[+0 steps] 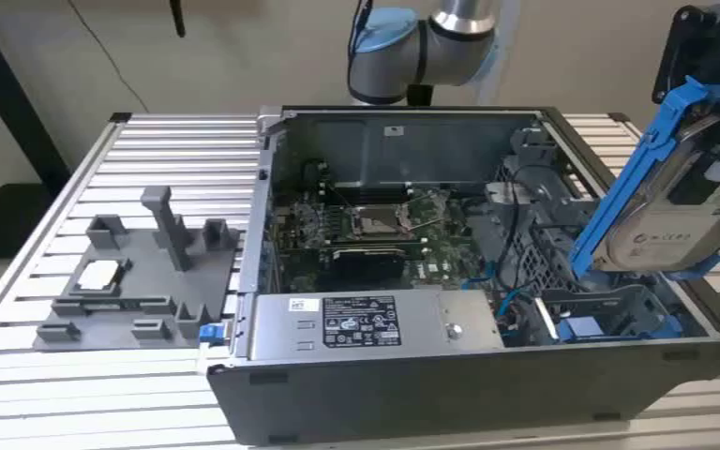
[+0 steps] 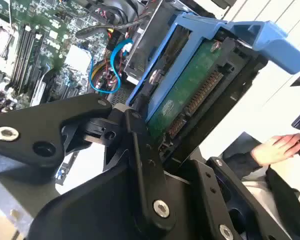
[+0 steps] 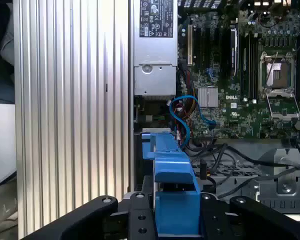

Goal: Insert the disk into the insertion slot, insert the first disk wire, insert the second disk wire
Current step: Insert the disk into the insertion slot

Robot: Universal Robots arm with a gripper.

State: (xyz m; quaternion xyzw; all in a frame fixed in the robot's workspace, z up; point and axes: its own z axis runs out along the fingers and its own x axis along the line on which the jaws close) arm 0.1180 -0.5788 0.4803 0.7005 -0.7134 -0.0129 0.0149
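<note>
Held item: I have the disk (image 1: 679, 211), a flat silver-grey hard drive with a white label clipped in a bright blue plastic carrier frame. It is up in the air at the exterior view's right, tilted steeply with its lower end toward the case.
Jaws: my black gripper (image 3: 177, 221) is clamped on the disk. In both wrist views I see its fingers (image 2: 145, 170) pressed against opposite sides of the carrier.
Underside: in the second wrist view the disk's green circuit board and connector row face the camera.
Insertion slot: the insertion slot (image 1: 604, 309), a rectangular grey bay of the drive cage, sits in the case's corner at the exterior view's right, just below the disk's lower end. The disk is not in it, and I cannot tell whether the carrier's lower corner touches the cage.
Case: an open dark grey computer case (image 1: 460, 403) lies on a slatted aluminium table (image 1: 160, 159).
Inside: I see a green motherboard (image 1: 373, 225) and a labelled grey power-supply box (image 1: 360, 323), with a looped thin blue cable (image 3: 182, 112) near that box.
Beside the case: a grey plastic fixture tray (image 1: 135, 281) lies at the exterior view's left.
Arm: the silver and blue arm joint (image 1: 423, 37) stands behind the case.
Person: a hand (image 2: 280, 147) with a dark sleeve shows off to the side of the disk in the second wrist view.
</note>
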